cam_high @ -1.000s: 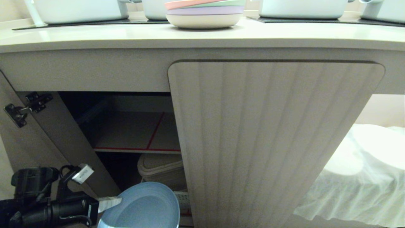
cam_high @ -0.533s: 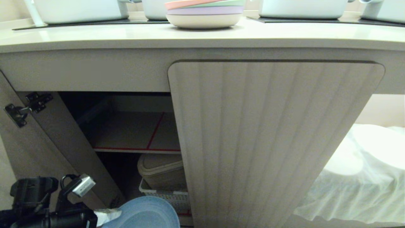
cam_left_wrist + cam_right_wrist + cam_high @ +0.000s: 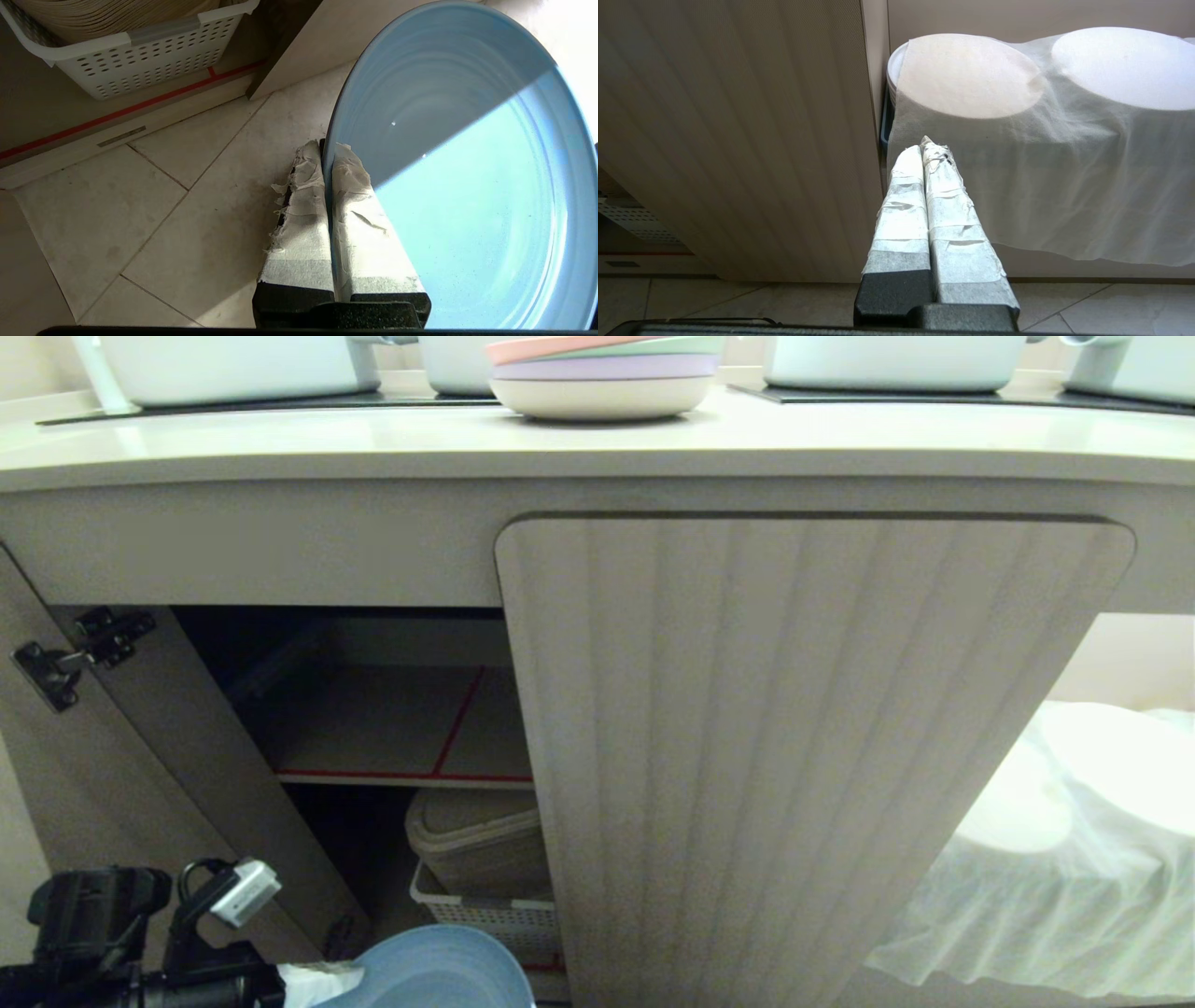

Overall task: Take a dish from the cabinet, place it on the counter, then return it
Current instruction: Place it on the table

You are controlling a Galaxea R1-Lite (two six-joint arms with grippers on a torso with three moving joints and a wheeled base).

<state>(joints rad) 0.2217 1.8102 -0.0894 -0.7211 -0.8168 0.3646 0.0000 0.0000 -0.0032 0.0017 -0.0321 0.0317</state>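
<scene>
The dish [image 3: 439, 971], a round blue plate, hangs low in front of the open left half of the cabinet [image 3: 392, 728], just above the tiled floor. My left gripper [image 3: 322, 980] is shut on its rim, and the left wrist view shows the taped fingers [image 3: 299, 224] pinching the edge of the dish [image 3: 467, 186], my left gripper [image 3: 324, 149] reaching only a little way onto it. The counter [image 3: 597, 443] runs across the top. My right gripper [image 3: 927, 149] is shut and empty, parked low before the closed fluted door [image 3: 738, 140].
A stack of pastel plates [image 3: 602, 373] and white pots stand on the counter. Inside the cabinet, under the red-edged shelf, a white perforated basket [image 3: 495, 915] holds a beige lidded container [image 3: 476, 831]. The left door [image 3: 140, 747] stands swung open. A white cloth [image 3: 1055, 840] covers things at the right.
My left gripper and the dish have sunk lower in the head view, uncovering the basket behind them. The right arm has not moved.
</scene>
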